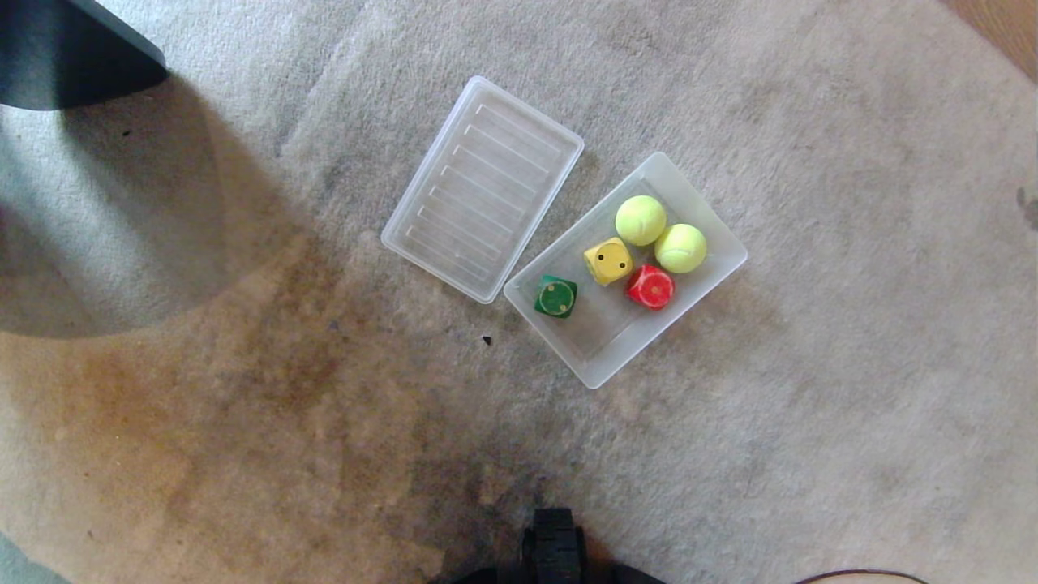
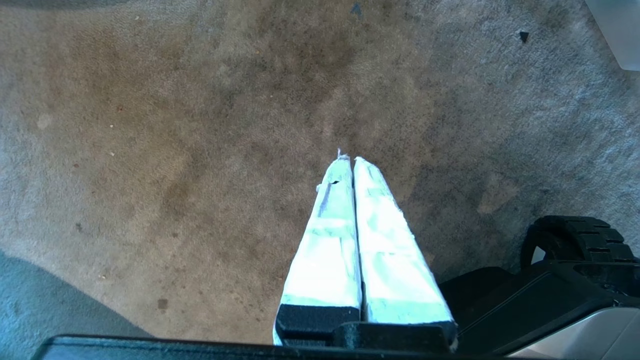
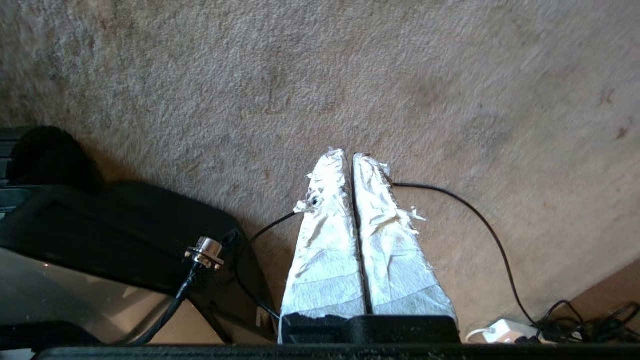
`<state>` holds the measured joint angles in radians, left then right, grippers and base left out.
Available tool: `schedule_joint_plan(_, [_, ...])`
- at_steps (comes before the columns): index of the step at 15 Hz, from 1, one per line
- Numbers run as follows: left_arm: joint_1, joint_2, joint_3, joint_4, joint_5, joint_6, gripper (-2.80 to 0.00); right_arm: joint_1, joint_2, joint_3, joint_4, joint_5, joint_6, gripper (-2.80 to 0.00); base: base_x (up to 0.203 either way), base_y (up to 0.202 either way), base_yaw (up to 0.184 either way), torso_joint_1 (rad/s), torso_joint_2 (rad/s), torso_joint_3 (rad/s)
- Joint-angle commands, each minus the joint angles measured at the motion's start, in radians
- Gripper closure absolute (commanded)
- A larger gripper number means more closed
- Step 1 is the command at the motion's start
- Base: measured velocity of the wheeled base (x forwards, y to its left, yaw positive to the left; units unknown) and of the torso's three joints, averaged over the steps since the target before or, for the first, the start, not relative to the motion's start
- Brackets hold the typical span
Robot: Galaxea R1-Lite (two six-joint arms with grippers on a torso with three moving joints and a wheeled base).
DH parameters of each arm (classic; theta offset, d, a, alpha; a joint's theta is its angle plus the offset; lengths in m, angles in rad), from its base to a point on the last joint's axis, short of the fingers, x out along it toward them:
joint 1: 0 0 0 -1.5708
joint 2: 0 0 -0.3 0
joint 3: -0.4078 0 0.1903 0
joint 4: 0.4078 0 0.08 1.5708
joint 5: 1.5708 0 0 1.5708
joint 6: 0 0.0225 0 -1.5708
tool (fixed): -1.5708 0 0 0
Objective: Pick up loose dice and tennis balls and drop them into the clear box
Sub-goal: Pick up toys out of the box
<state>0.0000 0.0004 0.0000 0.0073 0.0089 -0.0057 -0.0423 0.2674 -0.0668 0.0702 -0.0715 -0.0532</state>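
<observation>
The clear box [image 1: 714, 235] lies on the carpet right of centre in the head view. Inside it sit two tennis balls [image 1: 641, 220] [image 1: 680, 247], a yellow die [image 1: 608, 261], a red die [image 1: 650, 287] and a green die [image 1: 555, 297]. Neither gripper shows in the head view. My left gripper [image 2: 350, 159] hangs over bare stained carpet, its white-wrapped fingers pressed together and empty. My right gripper [image 3: 350, 154] is shut and empty too, high over the carpet beside my base.
The flat ribbed lid [image 1: 482, 186] lies on the carpet just left of the box. A dark object [image 1: 69, 49] fills the far left corner. A black cable [image 3: 480, 220] and a white plug block [image 3: 505, 331] lie by my right gripper. My base wheel [image 1: 554, 545] shows at the near edge.
</observation>
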Motion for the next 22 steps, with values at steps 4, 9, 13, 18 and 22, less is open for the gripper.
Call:
schedule_joint_plan(4, [0.000,0.000,0.000,0.000,0.000,0.000,0.00,-0.001,-0.016,0.002,0.000,-0.001,0.000,0.00,0.000,0.000,0.000,0.000,0.00,0.000])
schedule_joint_plan(9, [0.000,0.000,0.000,0.000,0.000,0.000,0.00,0.005,-0.027,0.004,0.011,0.012,-0.002,0.00,0.000,0.000,0.000,0.000,0.00,0.000])
schedule_joint_plan(13, [0.000,0.000,0.000,0.000,0.000,0.000,0.00,0.036,-0.260,0.012,0.071,0.081,-0.011,0.00,0.000,0.000,0.000,0.000,0.00,0.000])
schedule_joint_plan(18, [0.000,0.000,0.000,0.000,0.000,0.000,0.00,0.041,-0.269,0.013,0.080,0.091,-0.013,0.00,0.000,0.000,0.000,0.000,0.00,0.000])
schedule_joint_plan(22, [0.000,0.000,0.000,0.000,0.000,0.000,0.00,0.041,-0.269,0.013,0.080,0.091,-0.013,0.00,0.000,0.000,0.000,0.000,0.00,0.000])
